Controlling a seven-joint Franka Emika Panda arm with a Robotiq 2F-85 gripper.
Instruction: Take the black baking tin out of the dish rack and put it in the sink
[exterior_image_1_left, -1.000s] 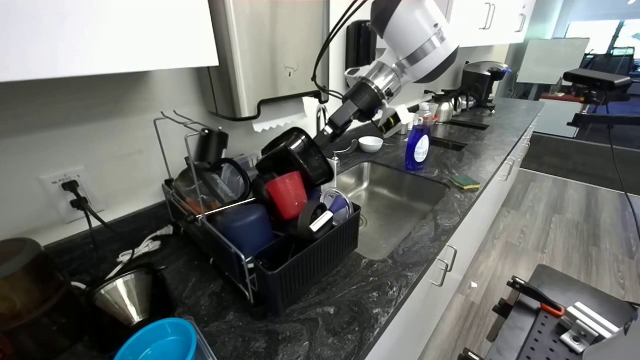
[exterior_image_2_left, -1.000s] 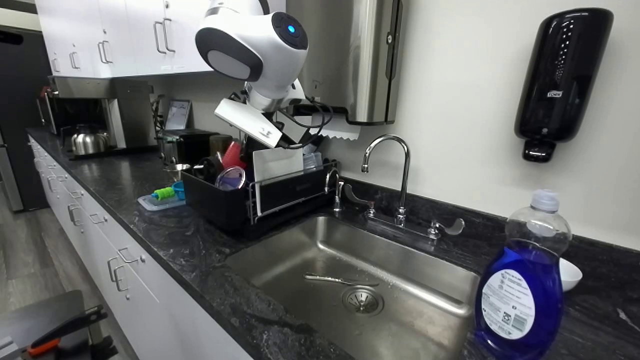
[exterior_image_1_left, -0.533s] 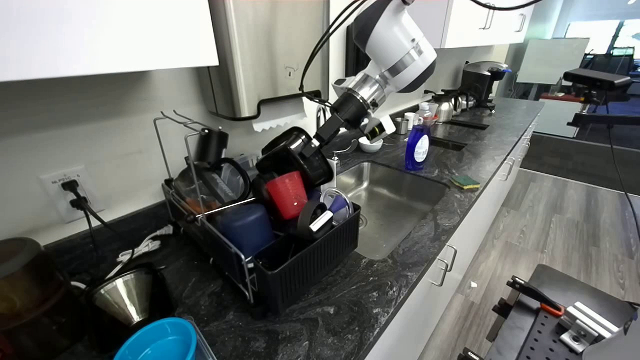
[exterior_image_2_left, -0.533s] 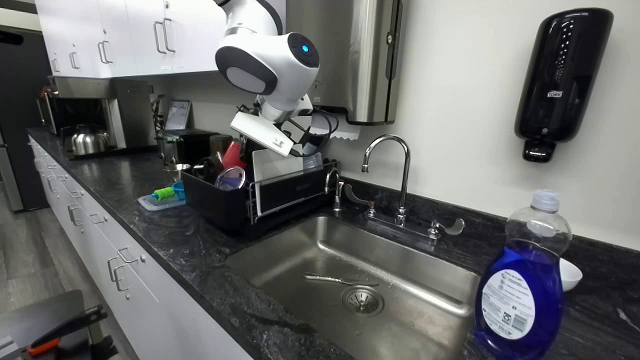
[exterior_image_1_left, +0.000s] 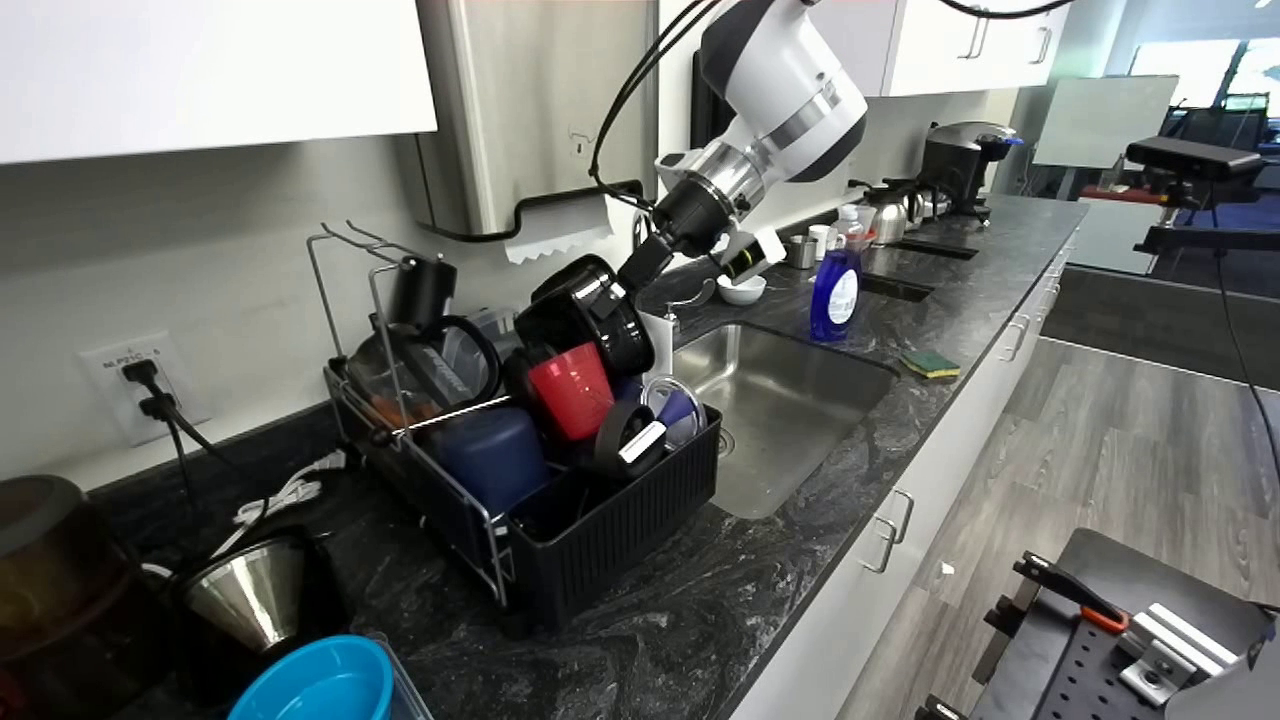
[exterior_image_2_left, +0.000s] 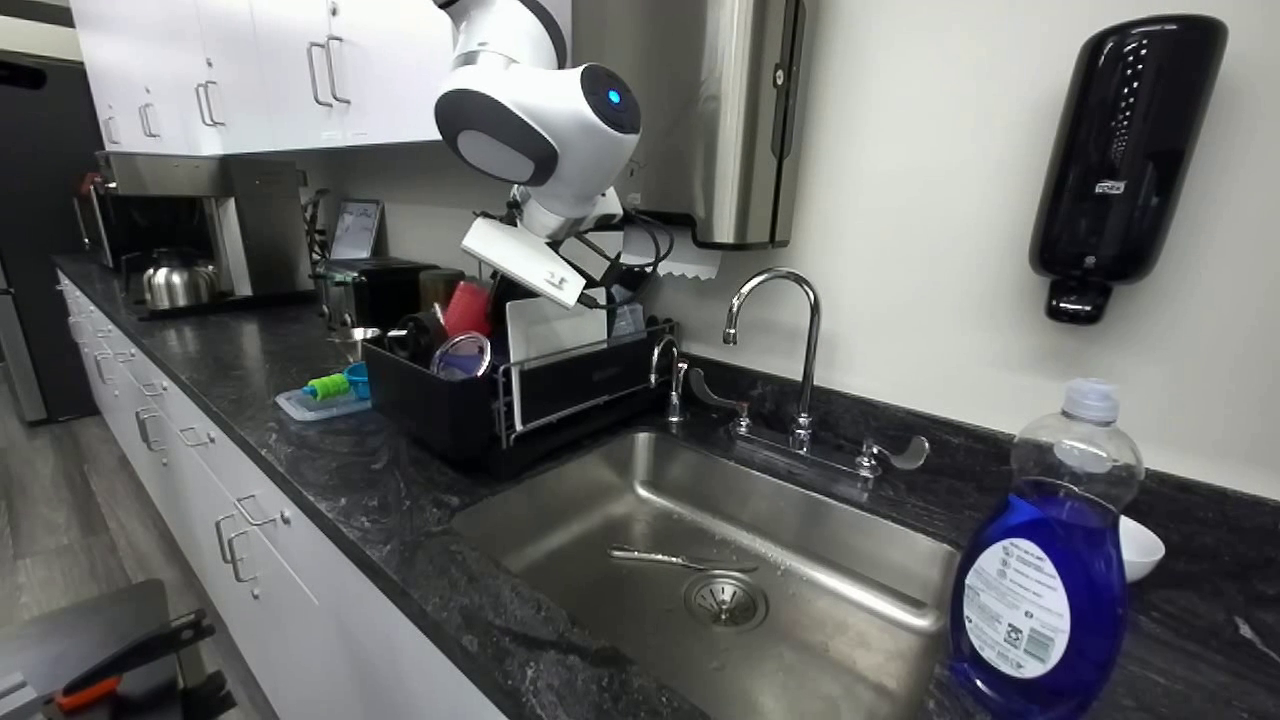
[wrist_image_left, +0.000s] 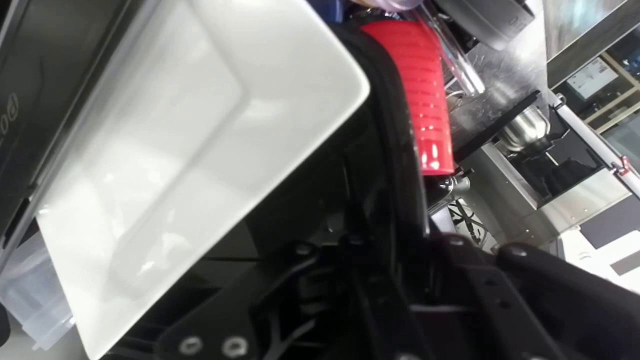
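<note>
Pincer (wrist_image_left: 412, 245) looks clamped on wall of black baking tin (exterior_image_1_left: 575, 322); exact contact v. hard to see, blk on blk. Tin's tilted in dish rack (exterior_image_1_left: 620, 530), just beside red cup (exterior_image_1_left: 572, 390). In an ext. view white dish (exterior_image_2_left: 555, 330) & arm (exterior_image_2_left: 530, 130) hide most of it.

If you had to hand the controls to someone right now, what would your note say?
Hand: straddles the rim of the black baking tin; too dark to tell whether it grips.
Tin: tilted, in the dish rack.
Sink: beside the rack, a piece of cutlery in it.
Done: tin reached.
Left: make sure of the grip, lift the tin out, set it in the sink.
</note>
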